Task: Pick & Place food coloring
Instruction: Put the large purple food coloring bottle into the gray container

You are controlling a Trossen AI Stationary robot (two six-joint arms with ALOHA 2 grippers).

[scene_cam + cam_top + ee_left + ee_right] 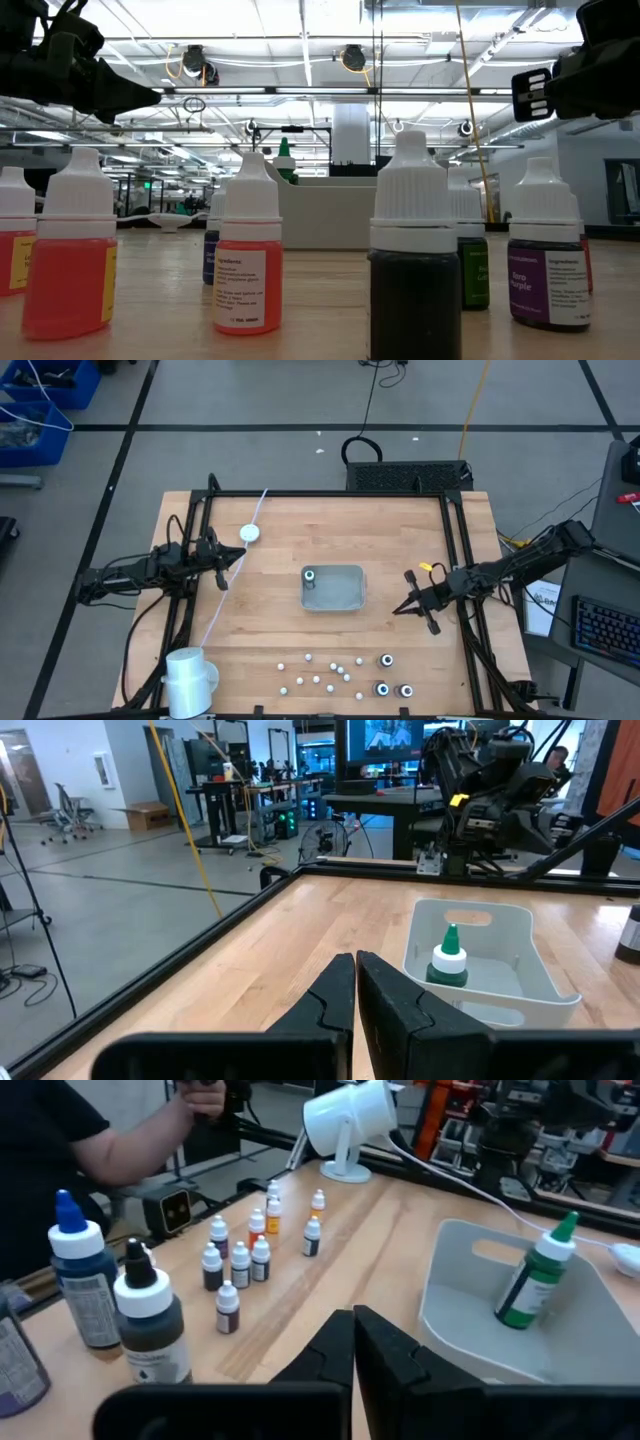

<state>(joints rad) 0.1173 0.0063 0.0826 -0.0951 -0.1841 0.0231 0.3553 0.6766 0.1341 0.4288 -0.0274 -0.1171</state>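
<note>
Food coloring: 1 green bottle [311,576] stands upright in the grey tray [345,600]; 3 larger bottles [386,660] wait at the table's near edge beside many tiny ones. The right gripper [408,606], just right of the tray, has its jaws pinched together, empty. The left gripper [222,572] waits, closed. Likely next: open, reach another bottle.

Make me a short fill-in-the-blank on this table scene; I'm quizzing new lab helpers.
1. The green bottle stands inside the grey ____.
2. The number of bottles in the tray is ____.
3. The right claw is shut and holds ____.
4. The left claw's fingers are ____.

Missing words: tray; one; nothing; shut
</note>
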